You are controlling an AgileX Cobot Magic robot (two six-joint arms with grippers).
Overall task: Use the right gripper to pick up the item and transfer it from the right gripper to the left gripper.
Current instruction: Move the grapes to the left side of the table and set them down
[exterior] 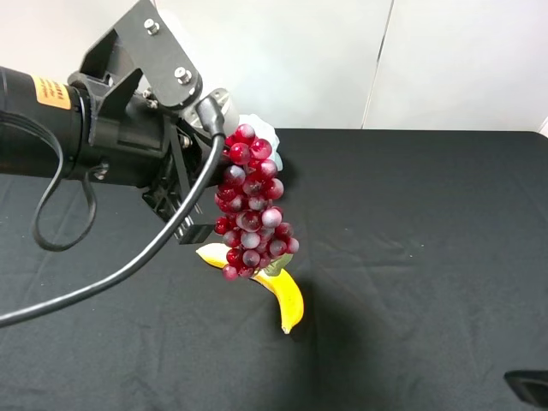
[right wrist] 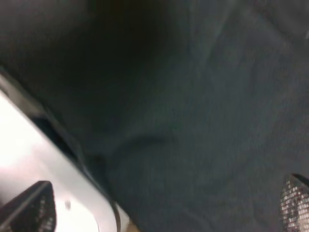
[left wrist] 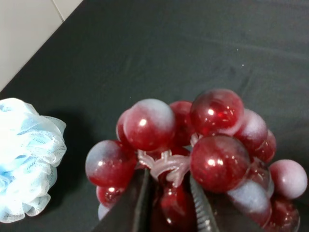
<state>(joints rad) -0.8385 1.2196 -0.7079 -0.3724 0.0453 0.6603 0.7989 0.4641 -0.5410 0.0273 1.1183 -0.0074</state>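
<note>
A bunch of red grapes (exterior: 251,205) hangs in the air from my left gripper (exterior: 221,128), above the black table. In the left wrist view the two fingers (left wrist: 140,203) are shut on the bunch's pale stem (left wrist: 169,164), with the grapes (left wrist: 212,145) crowded around them. My right gripper (right wrist: 161,205) is open and empty, its two fingertips wide apart well above the black cloth. Only a dark corner of it (exterior: 529,387) shows at the bottom right of the exterior view, far from the grapes.
A yellow banana (exterior: 287,300) lies on the black cloth (exterior: 411,257) right under the hanging grapes. A blue-white mesh bath sponge (left wrist: 26,159) lies near the table's back edge, behind the grapes (exterior: 257,127). A white wall stands behind the table.
</note>
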